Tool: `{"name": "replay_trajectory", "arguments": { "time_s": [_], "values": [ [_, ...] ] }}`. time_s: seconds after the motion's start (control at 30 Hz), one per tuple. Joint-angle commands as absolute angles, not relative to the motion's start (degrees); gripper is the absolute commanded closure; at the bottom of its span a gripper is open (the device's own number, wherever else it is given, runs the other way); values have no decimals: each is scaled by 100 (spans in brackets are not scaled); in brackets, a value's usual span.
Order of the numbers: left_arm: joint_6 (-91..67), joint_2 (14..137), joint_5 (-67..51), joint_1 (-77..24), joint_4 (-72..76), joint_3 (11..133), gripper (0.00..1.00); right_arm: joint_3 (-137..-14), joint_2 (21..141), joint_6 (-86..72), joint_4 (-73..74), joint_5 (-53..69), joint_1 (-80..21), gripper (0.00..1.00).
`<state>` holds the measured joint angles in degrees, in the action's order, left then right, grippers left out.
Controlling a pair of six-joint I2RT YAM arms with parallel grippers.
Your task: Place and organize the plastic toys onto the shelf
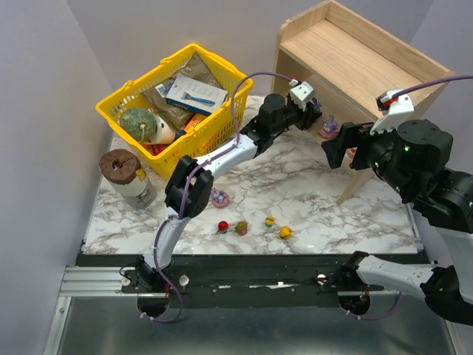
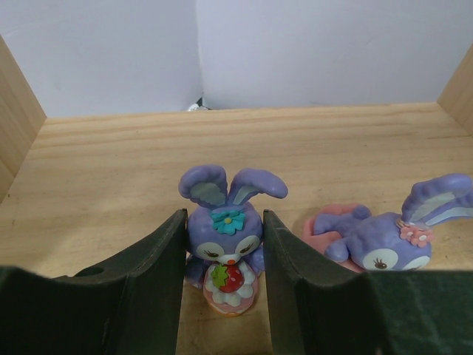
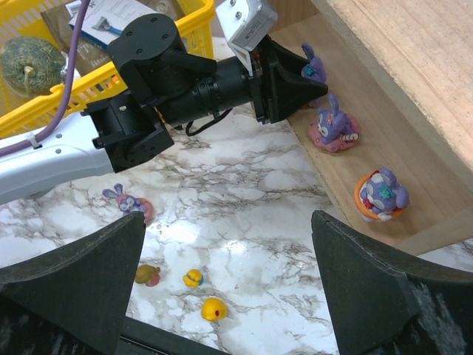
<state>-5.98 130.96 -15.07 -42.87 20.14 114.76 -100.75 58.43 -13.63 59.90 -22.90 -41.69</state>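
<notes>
My left gripper (image 1: 309, 109) reaches into the lower tier of the wooden shelf (image 1: 355, 52). Its fingers press both sides of a purple bunny with a strawberry (image 2: 225, 237), which stands on the shelf floor (image 2: 111, 163). A second bunny (image 2: 384, 240) lies on a pink base to its right. A third bunny sits in an orange cup (image 3: 380, 194) at the shelf's near end. On the marble lie a fourth bunny (image 1: 219, 197), a red toy (image 1: 222, 226), an olive-brown one (image 1: 241, 228) and two yellow ones (image 1: 270, 220) (image 1: 285, 233). My right gripper (image 3: 228, 222) hangs wide open and empty above the table.
A yellow basket (image 1: 148, 81) with groceries and a green gourd (image 1: 137, 122) stands at the back left. A jar with a brown lid (image 1: 122, 174) stands in front of it. The left arm stretches diagonally across the table's middle.
</notes>
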Motion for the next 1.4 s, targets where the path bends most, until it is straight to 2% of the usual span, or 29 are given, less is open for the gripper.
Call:
{"name": "replay_trajectory", "arguments": {
  "time_s": [0.0,0.8,1.37],
  "values": [
    [-431,13263,-1231,-4280,1828,11549,75,-9984,5774,-1389,6091,-2452,-4201,0],
    [-325,12999,-1266,-4254,1916,11382,42,-10108,5862,-1723,6442,-2725,-4201,0],
    [-580,12586,-1292,-4236,2215,11066,34,-10090,5792,-1898,6495,-2654,-4201,0]
  ]
}}
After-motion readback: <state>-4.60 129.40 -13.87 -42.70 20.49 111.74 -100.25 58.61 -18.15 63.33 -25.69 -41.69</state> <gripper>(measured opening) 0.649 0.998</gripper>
